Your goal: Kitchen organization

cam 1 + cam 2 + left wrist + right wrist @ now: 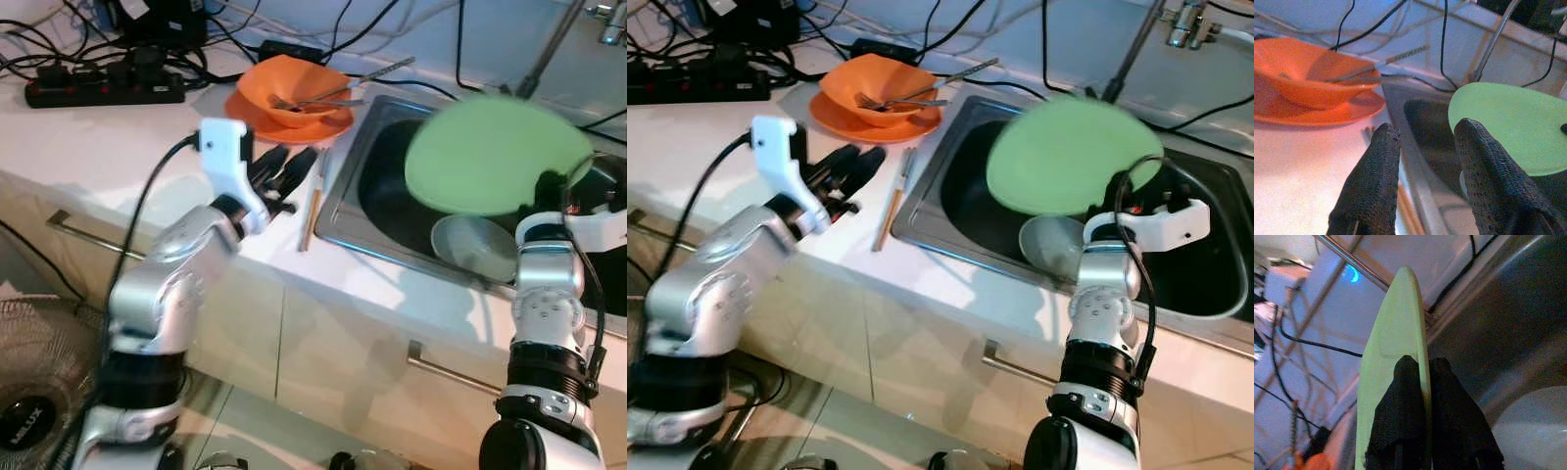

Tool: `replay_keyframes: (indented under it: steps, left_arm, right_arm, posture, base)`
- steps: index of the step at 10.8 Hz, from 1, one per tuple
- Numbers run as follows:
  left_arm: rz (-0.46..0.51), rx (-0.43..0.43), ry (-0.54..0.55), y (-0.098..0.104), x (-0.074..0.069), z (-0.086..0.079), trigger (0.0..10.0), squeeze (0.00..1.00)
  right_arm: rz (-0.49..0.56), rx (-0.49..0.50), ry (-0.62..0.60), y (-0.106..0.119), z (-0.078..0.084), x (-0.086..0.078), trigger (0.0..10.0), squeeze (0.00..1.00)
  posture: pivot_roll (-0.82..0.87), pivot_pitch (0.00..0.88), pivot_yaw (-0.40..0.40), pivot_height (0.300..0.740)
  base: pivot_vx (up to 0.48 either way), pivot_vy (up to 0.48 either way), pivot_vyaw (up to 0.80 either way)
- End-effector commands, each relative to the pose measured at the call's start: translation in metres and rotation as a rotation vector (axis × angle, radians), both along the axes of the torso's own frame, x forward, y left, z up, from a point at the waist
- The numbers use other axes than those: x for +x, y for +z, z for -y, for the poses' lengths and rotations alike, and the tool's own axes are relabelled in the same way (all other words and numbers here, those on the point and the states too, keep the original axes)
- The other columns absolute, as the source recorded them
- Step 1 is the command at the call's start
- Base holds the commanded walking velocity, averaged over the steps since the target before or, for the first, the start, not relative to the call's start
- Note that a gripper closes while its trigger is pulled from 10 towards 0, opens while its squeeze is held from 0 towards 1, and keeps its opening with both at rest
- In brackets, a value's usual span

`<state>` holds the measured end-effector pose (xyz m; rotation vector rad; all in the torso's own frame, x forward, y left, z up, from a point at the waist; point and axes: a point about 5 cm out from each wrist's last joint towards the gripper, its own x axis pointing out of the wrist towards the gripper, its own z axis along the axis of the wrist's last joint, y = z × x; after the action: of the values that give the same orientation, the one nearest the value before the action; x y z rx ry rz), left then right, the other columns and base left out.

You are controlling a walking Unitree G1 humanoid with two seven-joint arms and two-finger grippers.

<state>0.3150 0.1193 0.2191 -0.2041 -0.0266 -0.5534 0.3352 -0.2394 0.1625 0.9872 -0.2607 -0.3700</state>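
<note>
The right gripper (1422, 382) pinches the rim of the green plate (490, 152), one black finger on each face, so the plate hangs over the stainless sink (348, 211), clear of the basin; a hold on the edge looks like the sensible way to carry a thin, flat dish, though it leaves the plate free to swing if the grip slackens. The plate is steeply tilted above a pale grey bowl (475, 245) that rests in the bottom of the sink. The right arm rises upright from below the counter edge, its wrist bent inward over the basin. I judge the plate is being moved out of the sink toward the counter, where the other dishes are gathered: an orange bowl (292, 86) stands on an orange plate (250, 110) beside the sink, with a fork and other utensils (328, 95) resting in the bowl. A pair of chopsticks (312, 211) lies on the white counter (88, 147) along the sink's left rim. The left gripper (1425, 171) holds nothing, its fingers moderately parted, and hovers low over the counter just beside the chopsticks, pointing toward the sink; the left forearm reaches up and forward from the cabinet front. A power strip (103, 90) with tangled cables lies at the back of the counter.
</note>
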Motion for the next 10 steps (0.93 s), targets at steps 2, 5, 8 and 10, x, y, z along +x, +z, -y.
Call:
replay_keyframes:
  steps: [2,5,8,10]
  left_arm:
    - [-0.006,0.123,-0.055,-0.008,-0.006,0.002,10.0,0.00]
    - [-0.016,0.239,-0.050,-0.024,-0.009,0.004,10.0,0.00]
    - [-0.018,0.244,-0.091,-0.029,-0.016,0.018,10.0,0.00]
    - [-0.017,0.272,-0.094,-0.031,-0.017,0.020,10.0,0.00]
  right_arm:
    - [-0.010,-0.100,0.039,0.008,-0.013,0.009,10.0,0.00]
    - [-0.103,-0.302,0.154,-0.005,-0.045,0.020,10.0,0.00]
    - [-0.117,-0.326,0.203,-0.012,-0.059,0.025,10.0,0.00]
    - [-0.140,-0.358,0.205,-0.016,-0.059,0.027,10.0,0.00]
  posture:
    - [-0.03,0.058,-0.091,0.740]
    - [-0.03,0.062,-0.094,0.740]
    - [-0.02,0.065,-0.096,0.740]
    - [-0.02,0.067,-0.099,0.740]
  base:
    - [0.000,0.000,0.00]
    - [0.000,0.000,0.00]
    - [0.000,0.000,0.00]
    - [0.000,0.000,0.00]
